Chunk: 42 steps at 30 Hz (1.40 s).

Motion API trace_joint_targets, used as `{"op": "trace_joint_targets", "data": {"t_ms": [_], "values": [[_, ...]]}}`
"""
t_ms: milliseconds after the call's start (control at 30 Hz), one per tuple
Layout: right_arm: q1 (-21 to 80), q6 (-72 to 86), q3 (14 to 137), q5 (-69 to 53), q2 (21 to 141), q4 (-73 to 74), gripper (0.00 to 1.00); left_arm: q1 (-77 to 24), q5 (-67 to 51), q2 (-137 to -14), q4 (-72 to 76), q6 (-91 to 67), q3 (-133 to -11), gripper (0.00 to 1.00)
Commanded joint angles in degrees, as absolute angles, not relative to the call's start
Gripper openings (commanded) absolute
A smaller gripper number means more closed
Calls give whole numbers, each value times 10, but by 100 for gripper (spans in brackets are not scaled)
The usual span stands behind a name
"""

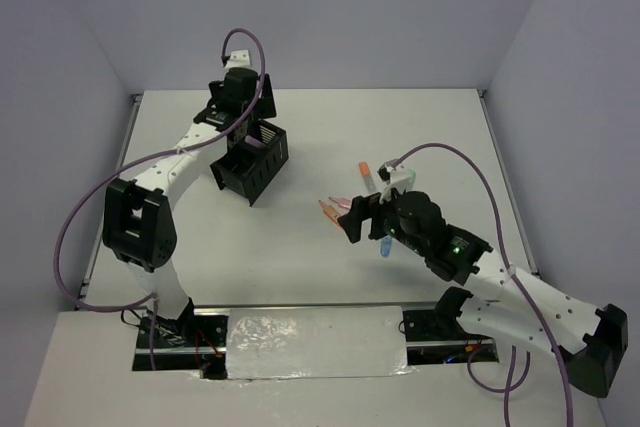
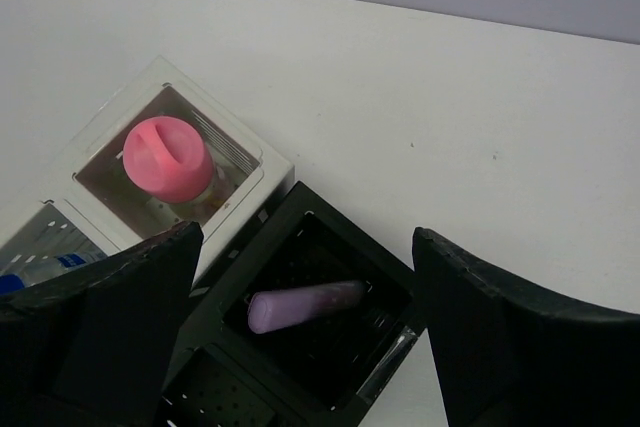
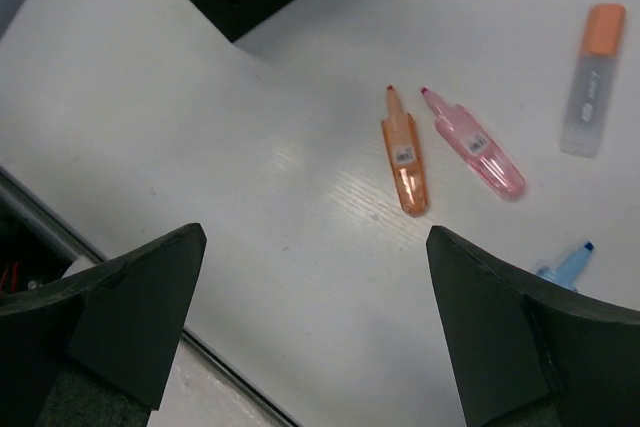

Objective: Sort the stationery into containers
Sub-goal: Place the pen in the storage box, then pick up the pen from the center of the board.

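Stationery lies in two places. The loose pieces sit on the desk [image 3: 250, 147] beyond the fingertips of the right pincer [image 3: 315, 237]. The sorted pieces sit under the left pincer [image 2: 305, 247].

The right pincer is spread wide and holds nothing. Ahead of it lie an orange highlighter [image 3: 405, 162] and a pink highlighter [image 3: 475, 147], just beside each other with their tips nearly meeting. An orange-capped marker [image 3: 590, 82] lies farther out. A blue piece [image 3: 565, 265], which seems to be another highlighter, is half hidden by one finger.

The likeliest slip is a double catch. If the fingers come down around the orange highlighter without lining up along it, they can trap or shove the pink one as well. These bodies are slim and smooth, so a grip off their middle could pivot them or squirt them across the desk. The blue piece lies close enough to the finger that a sideways move may knock it away.

The left pincer is also gaping and empty. Directly beneath it a purple marker [image 2: 305, 305] lies flat in a black bin [image 2: 270, 247]. Just beyond one finger a pink-capped bottle [image 2: 167, 157] stands in a white bin [image 2: 225, 117].

The bins look light. If this pincer drops or swings, a finger striking a rim could push the bins apart or tip one over and spill its contents.
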<state>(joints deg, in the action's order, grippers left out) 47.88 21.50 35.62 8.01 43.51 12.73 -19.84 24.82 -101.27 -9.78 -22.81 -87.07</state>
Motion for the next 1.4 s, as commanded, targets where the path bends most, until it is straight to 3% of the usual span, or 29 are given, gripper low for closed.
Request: {"op": "trace_joint_targets", "data": {"t_ms": [0,133,267,333,467,567,1000,1367], "values": [[464,243,387,126,463,189,100,-197,251,-968,-136,-250,-919,99],[419,267,388,130,502,218,100,-198,217,-888,-227,-284,-929,99],[355,267,399,134,555,235,100,-200,119,-741,-262,-292,-843,99],[337,250,410,113,593,221,95,-202,96,-688,-269,-285,-800,99],[305,207,468,105,686,207,74,-202,39,-562,-273,-251,-685,100],[277,191,526,100,777,208,70,-203,18,-524,-287,-242,-640,99],[230,139,700,92,1039,235,57,-201,-4,-469,-287,-229,-564,99],[215,147,708,91,1092,244,42,-201,-20,-480,-269,-249,-553,99]]}}
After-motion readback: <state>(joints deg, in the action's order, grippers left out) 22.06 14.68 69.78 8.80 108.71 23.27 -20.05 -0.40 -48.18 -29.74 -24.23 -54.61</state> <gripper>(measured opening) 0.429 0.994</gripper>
